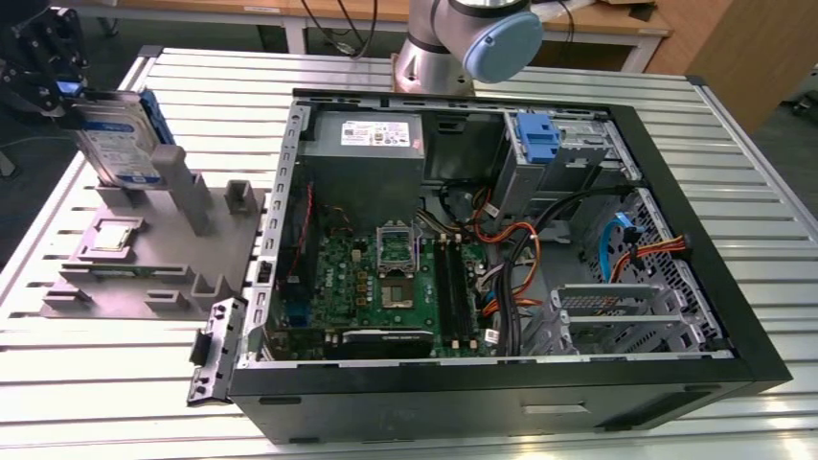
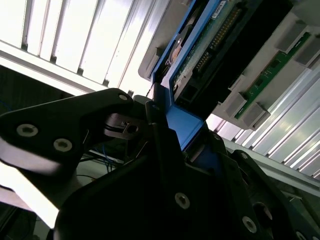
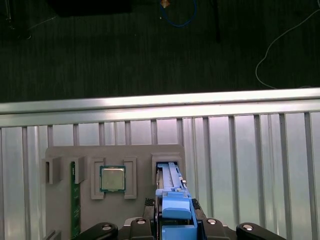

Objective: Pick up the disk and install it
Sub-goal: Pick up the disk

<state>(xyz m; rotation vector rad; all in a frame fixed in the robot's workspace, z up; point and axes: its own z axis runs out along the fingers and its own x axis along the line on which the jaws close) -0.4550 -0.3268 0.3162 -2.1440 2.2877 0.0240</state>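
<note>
The disk (image 1: 118,144) stands on edge at the exterior view's left, over the tall slot of the grey fixture plate (image 1: 153,264). Its white-and-blue label faces the camera and a blue bracket frames it. I cannot tell whether its lower edge still sits in the slot. My gripper (image 1: 57,86) is at the disk's top and shut on it. The first wrist view has the disk's blue bracket (image 3: 175,207) edge-on between the fingers (image 3: 207,222). The second wrist view looks along the bracket (image 2: 186,125) and the disk's green circuit board (image 2: 210,45).
An open computer case (image 1: 511,383) lies on the slatted metal table (image 1: 115,383), with a power-supply box (image 1: 371,139), motherboard (image 1: 383,278), cables and a blue latch (image 1: 537,134) on its drive bay. The fixture also holds a processor (image 3: 112,178) and a memory stick (image 3: 75,200). The arm's base (image 1: 447,43) stands behind the case.
</note>
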